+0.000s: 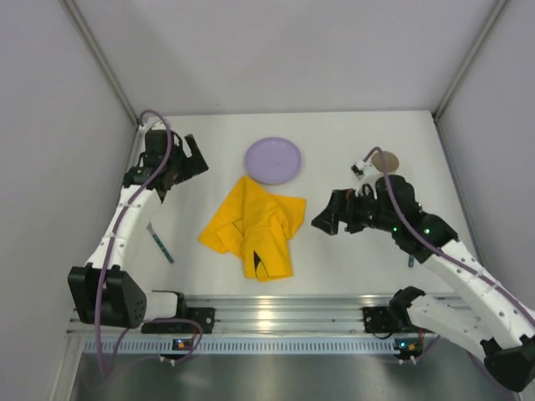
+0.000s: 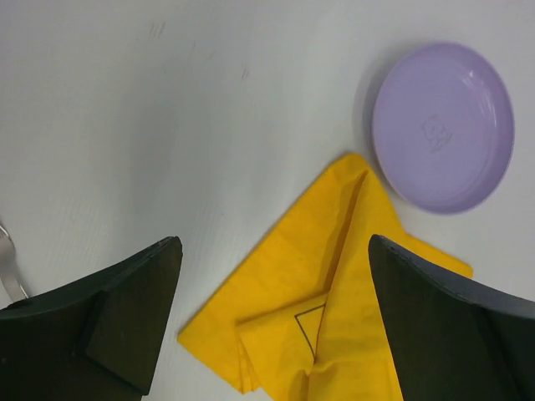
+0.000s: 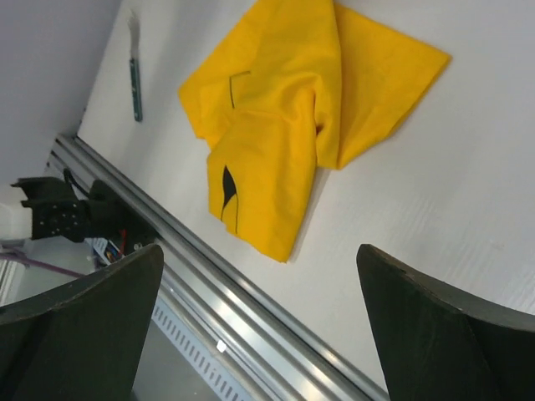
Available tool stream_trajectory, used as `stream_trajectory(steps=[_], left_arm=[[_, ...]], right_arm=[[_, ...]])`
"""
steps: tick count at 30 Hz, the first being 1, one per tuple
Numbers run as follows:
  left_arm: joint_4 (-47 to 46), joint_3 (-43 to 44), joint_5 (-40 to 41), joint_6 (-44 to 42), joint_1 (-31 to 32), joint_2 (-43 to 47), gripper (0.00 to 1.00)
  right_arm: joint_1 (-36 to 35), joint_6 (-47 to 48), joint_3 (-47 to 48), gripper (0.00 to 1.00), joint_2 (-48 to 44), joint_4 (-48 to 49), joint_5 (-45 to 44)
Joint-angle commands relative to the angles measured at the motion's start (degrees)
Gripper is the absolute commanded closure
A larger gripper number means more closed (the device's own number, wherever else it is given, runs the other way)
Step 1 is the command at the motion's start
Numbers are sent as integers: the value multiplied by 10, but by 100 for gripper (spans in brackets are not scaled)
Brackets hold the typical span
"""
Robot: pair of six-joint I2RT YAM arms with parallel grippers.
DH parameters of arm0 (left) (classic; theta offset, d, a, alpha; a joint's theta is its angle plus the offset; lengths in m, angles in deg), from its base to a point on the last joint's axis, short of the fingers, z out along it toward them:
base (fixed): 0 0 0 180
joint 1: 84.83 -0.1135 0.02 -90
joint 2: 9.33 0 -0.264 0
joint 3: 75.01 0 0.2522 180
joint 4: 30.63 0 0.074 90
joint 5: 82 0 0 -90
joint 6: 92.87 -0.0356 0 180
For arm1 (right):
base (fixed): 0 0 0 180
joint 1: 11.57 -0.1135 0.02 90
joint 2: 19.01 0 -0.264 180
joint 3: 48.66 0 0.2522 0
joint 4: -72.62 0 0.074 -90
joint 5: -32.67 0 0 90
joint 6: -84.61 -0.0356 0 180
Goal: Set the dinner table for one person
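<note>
In the left wrist view the yellow cloth (image 2: 334,276) runs off the bottom edge, partly behind the left fingers (image 2: 451,334); a metal utensil (image 2: 8,259) is cut by the left edge. From above, the right arm (image 1: 435,242) covers part of a brown disc (image 1: 386,157), too small to name

White counter (image 1: 334,150) w/ silver rail (image 1: 276,313) along near edge. Purple plate (image 1: 272,159) sits mid-counter toward far edge. Crumpled yellow cloth (image 1: 255,227) lies just nearer, one corner at plate's rim. Teal-handled utensil (image 1: 160,242) by left edge. Brown round thing (image 1: 385,159) near far-right corner, partly hidden.
</note>
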Motion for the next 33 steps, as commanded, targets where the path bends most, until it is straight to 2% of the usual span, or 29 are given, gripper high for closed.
stream_trajectory(steps=[1,6,10,14,22,25,33], left_arm=[[63,-40,-34,15,4,63,1],[82,-144,-13,46,8,147,1],[101,-198,-20,65,9,176,2],[105,-249,-26,87,11,194,2],[108,-258,-7,137,31,147,6],[97,-283,1,159,32,140,10],[12,-341,-28,194,32,101,11]], right_arm=[[-5,33,33,0,65,-21,41],[-5,66,76,0,175,-10,51],[6,85,112,0,257,-11,49],[31,77,131,0,331,12,89],[89,32,163,0,495,82,112],[98,25,209,3,558,93,108],[100,-12,265,7,664,123,80]])
